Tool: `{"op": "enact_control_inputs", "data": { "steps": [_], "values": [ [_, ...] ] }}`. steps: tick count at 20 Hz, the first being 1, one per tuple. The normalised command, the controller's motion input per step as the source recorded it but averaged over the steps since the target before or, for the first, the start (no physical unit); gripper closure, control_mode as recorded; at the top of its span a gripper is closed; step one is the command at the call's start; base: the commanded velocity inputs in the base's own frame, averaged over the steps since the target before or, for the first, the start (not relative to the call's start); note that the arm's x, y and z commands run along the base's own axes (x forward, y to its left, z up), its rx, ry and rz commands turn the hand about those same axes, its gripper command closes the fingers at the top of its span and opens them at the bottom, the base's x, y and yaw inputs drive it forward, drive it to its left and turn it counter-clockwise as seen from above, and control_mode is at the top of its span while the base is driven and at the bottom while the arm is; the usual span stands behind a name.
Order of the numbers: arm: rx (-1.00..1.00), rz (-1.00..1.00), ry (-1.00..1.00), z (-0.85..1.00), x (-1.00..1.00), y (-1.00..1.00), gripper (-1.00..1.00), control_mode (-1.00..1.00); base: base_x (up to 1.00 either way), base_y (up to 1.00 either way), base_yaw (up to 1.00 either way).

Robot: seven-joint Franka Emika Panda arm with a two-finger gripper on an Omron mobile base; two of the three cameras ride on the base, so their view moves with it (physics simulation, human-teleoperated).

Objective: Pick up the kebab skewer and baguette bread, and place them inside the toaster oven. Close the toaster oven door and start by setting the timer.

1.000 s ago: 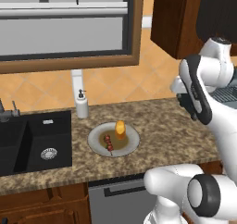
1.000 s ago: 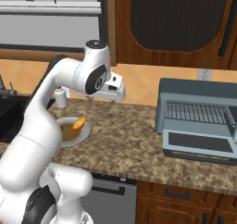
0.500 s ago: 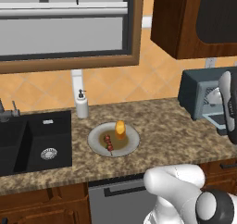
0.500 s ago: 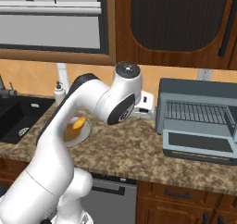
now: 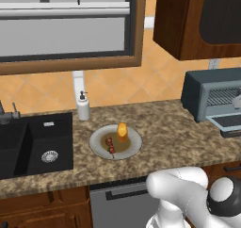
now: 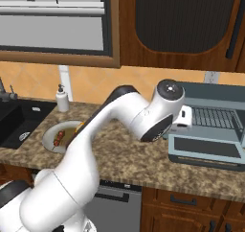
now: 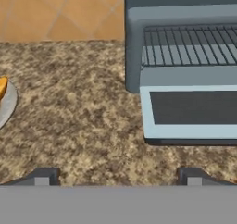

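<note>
Left base view: the kebab skewer (image 5: 111,146) and the baguette bread (image 5: 122,130) both lie on the grey plate (image 5: 100,147), well left of the toaster oven (image 5: 212,93). Right base view: the arm hangs before the oven, whose toaster oven door (image 6: 206,149) lies folded down. Hand view: the gripper (image 7: 117,175) looks down with jaws spread wide and empty; it should swing toward the plate, line up across the thin skewer, and descend squarely.

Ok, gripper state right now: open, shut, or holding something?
Gripper: open and empty, fingertips spread wide above the counter in front of the toaster oven.
</note>
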Motion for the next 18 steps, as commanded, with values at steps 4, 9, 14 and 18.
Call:
{"op": "enact_control_inputs", "data": {
  "steps": [4, 9, 14, 18],
  "values": [
    [0.00, 0.00, -0.08, -0.26, 0.32, -0.60, -1.00, -1.00, 0.00, 0.00, 0.00],
    [0.00, 0.00, -0.07, -0.34, 0.34, -0.64, -1.00, -1.00, 0.00, 0.00, 0.00],
    [-0.02, 0.00, -0.15, -0.59, 0.44, -0.50, -1.00, -1.00, 0.00, 0.00, 0.00],
    [-0.06, 0.00, -0.35, -0.57, 0.20, -0.21, -1.00, -1.00, 0.00, 0.00, 0.00]
  ]
}}
